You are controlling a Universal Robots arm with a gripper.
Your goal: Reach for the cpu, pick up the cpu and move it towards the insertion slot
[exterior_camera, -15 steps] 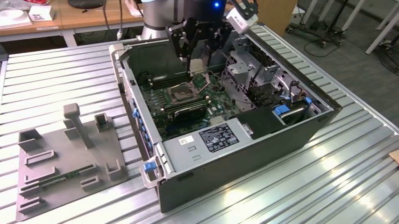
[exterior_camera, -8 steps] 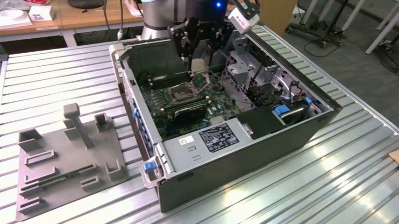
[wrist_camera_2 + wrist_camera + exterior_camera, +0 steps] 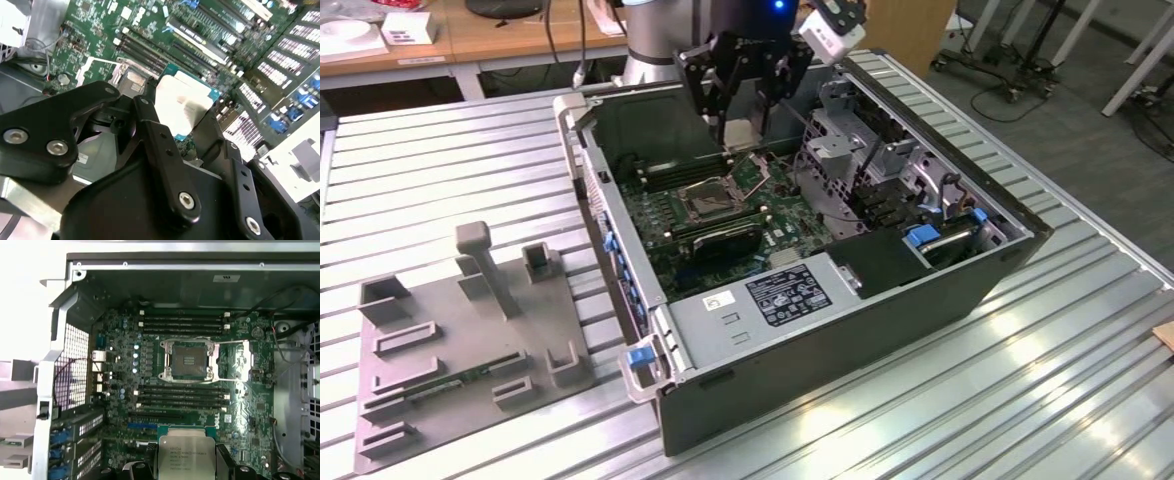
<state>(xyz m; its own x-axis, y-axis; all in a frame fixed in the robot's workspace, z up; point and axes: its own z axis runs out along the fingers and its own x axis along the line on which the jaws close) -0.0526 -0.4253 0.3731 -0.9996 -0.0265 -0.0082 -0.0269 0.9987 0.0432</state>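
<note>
Over on the exterior view's left, the grey tray (image 3: 467, 345) sits on the slatted metal table (image 3: 1067, 360), its upright pegs standing bare. Moving right, here's the open case (image 3: 854, 300) with the green board (image 3: 720, 225) laid flat inside, and the slot (image 3: 707, 200) shows there as a shiny square frame with a dark centre. Above the board's far end hangs the gripper (image 3: 742, 135), black fingers pointing down into the case, with the cpu (image 3: 742, 132) pinched between them as a small pale square. It's off the board, up in the air, near the slot but not over it.

In the first wrist view the slot (image 3: 188, 360) lies open mid-board, memory slots either side of it, and the cpu (image 3: 186, 455) is clear of it at the frame's edge.

In the second wrist view the fingers (image 3: 162, 145) are closed in on the cpu (image 3: 185, 102), gripping its edges, silvery face showing.
</note>
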